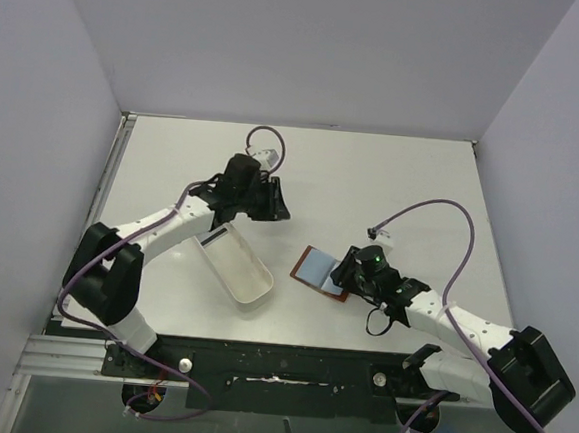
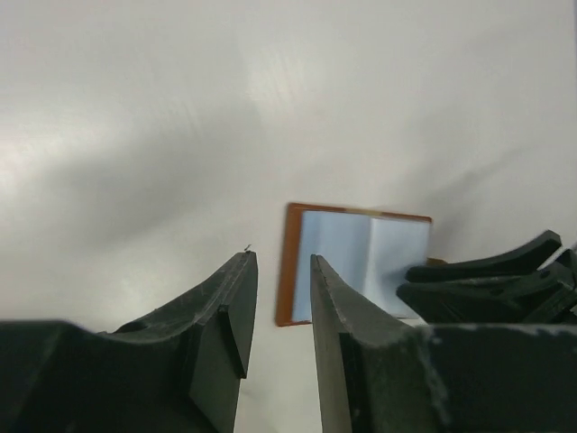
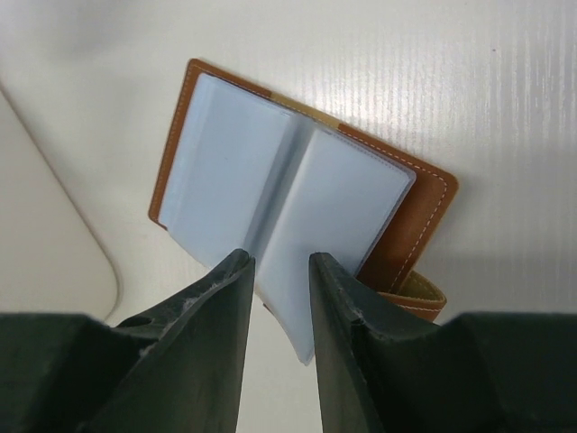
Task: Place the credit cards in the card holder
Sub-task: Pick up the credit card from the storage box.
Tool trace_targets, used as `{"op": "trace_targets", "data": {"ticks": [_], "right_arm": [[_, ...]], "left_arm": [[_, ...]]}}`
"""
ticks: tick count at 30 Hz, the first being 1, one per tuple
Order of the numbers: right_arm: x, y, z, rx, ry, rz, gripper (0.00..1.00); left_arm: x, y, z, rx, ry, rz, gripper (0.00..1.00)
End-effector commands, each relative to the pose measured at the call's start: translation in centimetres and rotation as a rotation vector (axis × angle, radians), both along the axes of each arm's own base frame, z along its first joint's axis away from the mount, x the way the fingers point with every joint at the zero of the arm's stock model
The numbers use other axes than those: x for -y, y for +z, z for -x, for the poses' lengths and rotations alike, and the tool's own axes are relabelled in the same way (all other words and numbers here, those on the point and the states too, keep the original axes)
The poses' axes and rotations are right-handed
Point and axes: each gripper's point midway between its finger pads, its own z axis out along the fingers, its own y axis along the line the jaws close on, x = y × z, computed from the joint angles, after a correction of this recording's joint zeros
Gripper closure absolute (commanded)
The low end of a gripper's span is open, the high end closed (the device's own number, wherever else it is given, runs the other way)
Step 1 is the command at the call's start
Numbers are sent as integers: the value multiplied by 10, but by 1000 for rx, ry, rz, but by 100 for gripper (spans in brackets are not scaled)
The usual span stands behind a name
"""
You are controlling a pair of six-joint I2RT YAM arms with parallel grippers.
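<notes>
The card holder [image 1: 315,271] lies open on the table, brown leather with pale blue-grey inner leaves and a tab at its near right. It shows in the right wrist view [image 3: 410,225] and in the left wrist view [image 2: 290,271]. A dark, flat strip at the far end of the white tray may be a credit card; I cannot tell whether one lies among the leaves. My right gripper [image 1: 343,273] [image 3: 277,260] sits low at the holder's near edge, jaws a little apart, with a leaf corner in the gap. My left gripper [image 1: 273,207] [image 2: 281,257] hangs above the table left of the holder, jaws slightly apart and empty.
A long white oblong tray [image 1: 248,292] lies left of the card holder, under the left arm, and holds a dark, flat strip at its far end; its rounded corner shows in the right wrist view [image 3: 45,234]. The right gripper's fingers [image 2: 487,275] show beside the holder in the left wrist view. Walls enclose the table.
</notes>
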Motion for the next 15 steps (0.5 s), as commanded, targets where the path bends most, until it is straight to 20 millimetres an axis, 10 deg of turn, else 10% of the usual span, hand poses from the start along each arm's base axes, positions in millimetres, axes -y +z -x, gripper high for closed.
{"op": "trace_targets", "data": {"ticks": [1,5,15], "right_arm": [[1,-1,-7,16,-2,46,68],[4,-7,-7,12,-1,60,68],[-4,23,-15,104,30,13,67]], "left_arm": [[-74,15,-13,102,25,-281,70],[-130,20,-24,147,107,-494,69],[-192,-4,-30,146,124,-859,62]]}}
